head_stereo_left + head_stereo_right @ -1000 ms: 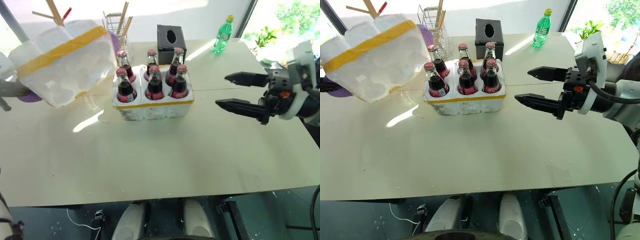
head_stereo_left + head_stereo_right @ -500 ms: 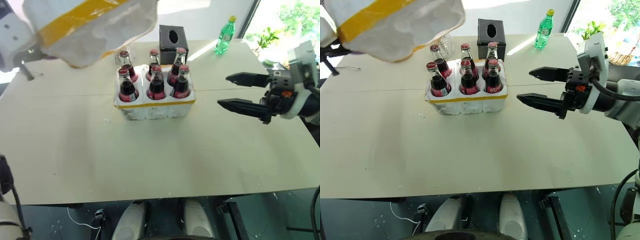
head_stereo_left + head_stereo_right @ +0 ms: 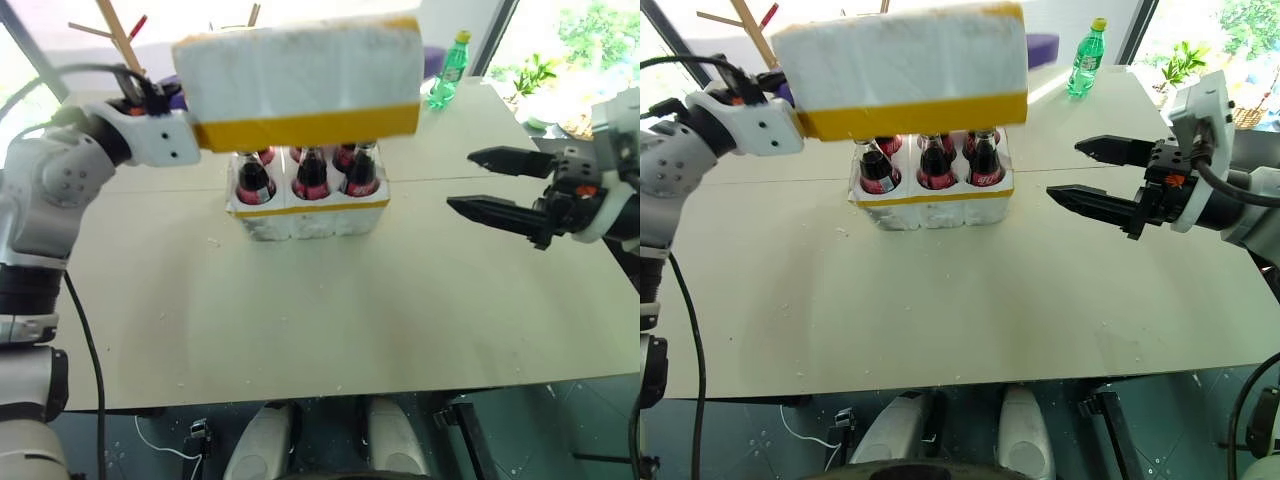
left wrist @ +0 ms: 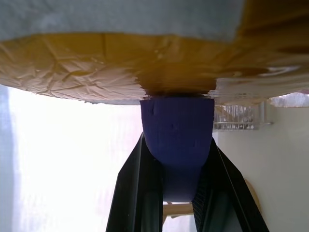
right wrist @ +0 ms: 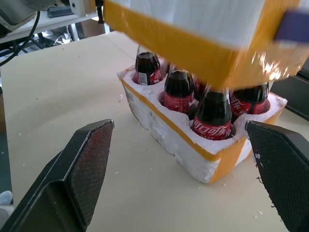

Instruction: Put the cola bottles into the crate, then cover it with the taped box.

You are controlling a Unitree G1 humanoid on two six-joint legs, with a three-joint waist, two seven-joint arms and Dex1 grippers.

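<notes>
The taped box (image 3: 300, 80), white styrofoam with a yellow band, hangs level just above the cola bottles (image 3: 311, 178), covering their caps. The bottles stand in the crate (image 3: 308, 215) in the middle of the table. My left gripper (image 4: 177, 139) is shut on a purple handle (image 4: 176, 125) at the box's left end. The left wrist (image 3: 150, 135) shows beside that end. My right gripper (image 3: 460, 180) is open, level, right of the crate and apart from it, pointing at it. The right wrist view shows the crate (image 5: 169, 130) and the box (image 5: 203, 34) over it.
A green plastic bottle (image 3: 450, 68) stands at the table's back right, with plants (image 3: 530, 75) beyond it. Wooden rack sticks (image 3: 118, 35) rise at the back left. The pale table (image 3: 300, 320) stretches wide in front of the crate.
My left arm swung the taped box rightward from the table's left side and rolled it level, so it now hovers over the bottles. The right gripper stayed put.
</notes>
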